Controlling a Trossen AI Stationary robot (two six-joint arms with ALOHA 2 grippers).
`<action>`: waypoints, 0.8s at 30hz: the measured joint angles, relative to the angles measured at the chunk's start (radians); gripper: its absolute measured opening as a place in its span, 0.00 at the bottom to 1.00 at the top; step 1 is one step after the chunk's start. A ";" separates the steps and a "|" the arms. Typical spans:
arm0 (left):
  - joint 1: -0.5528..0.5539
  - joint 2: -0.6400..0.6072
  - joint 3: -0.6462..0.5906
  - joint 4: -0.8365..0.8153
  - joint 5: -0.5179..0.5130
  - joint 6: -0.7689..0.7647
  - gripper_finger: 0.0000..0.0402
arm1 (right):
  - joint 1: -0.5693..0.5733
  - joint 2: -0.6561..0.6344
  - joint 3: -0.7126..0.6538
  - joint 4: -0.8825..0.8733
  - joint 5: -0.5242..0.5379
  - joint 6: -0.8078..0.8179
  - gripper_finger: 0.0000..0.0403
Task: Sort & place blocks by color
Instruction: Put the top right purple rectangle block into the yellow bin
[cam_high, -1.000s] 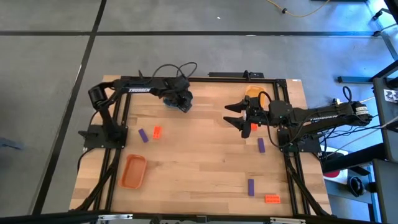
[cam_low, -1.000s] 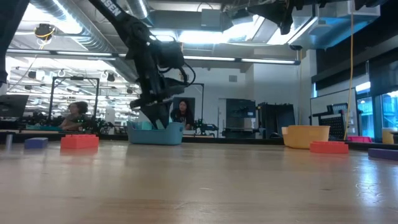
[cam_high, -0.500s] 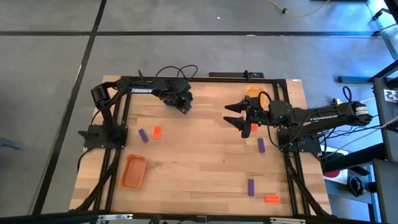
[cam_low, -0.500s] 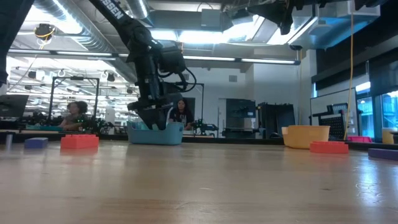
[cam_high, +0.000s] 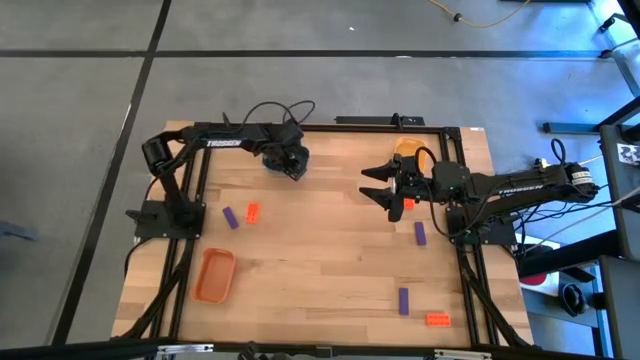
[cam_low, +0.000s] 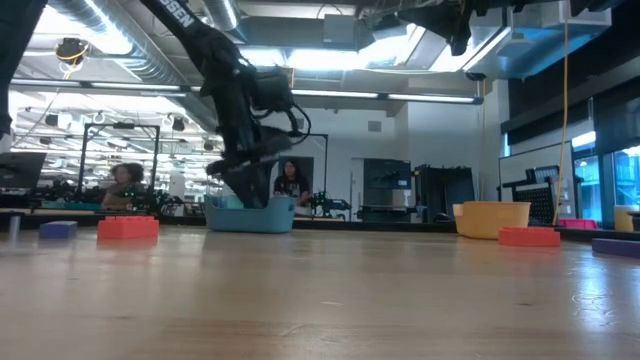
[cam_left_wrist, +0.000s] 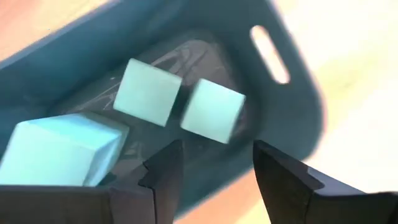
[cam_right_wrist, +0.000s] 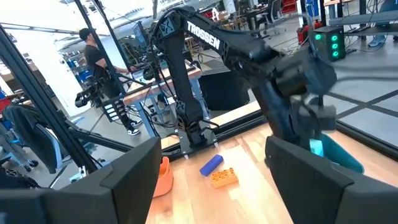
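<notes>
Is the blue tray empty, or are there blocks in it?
Not empty. The left wrist view shows three pale teal blocks inside the blue tray, beyond the open left gripper.

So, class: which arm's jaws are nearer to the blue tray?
Left. The left gripper hovers directly over the blue tray, jaws open above the teal blocks inside. The right gripper waits well off toward the table's right side.

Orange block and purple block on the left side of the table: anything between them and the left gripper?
Nothing visible. The left gripper hangs open over the blue tray; bare wood separates it from the orange block and the purple block.
</notes>
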 joint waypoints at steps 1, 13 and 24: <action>0.007 -0.019 0.000 -0.001 0.006 0.000 0.45 | 0.000 0.000 0.000 0.000 0.000 0.000 0.72; -0.019 -0.466 0.000 0.084 0.060 0.000 0.46 | 0.000 0.000 0.000 0.039 0.000 -0.005 0.72; -0.462 -0.811 -0.120 0.444 -0.150 -0.039 0.45 | 0.000 0.000 0.000 0.049 0.000 -0.003 0.72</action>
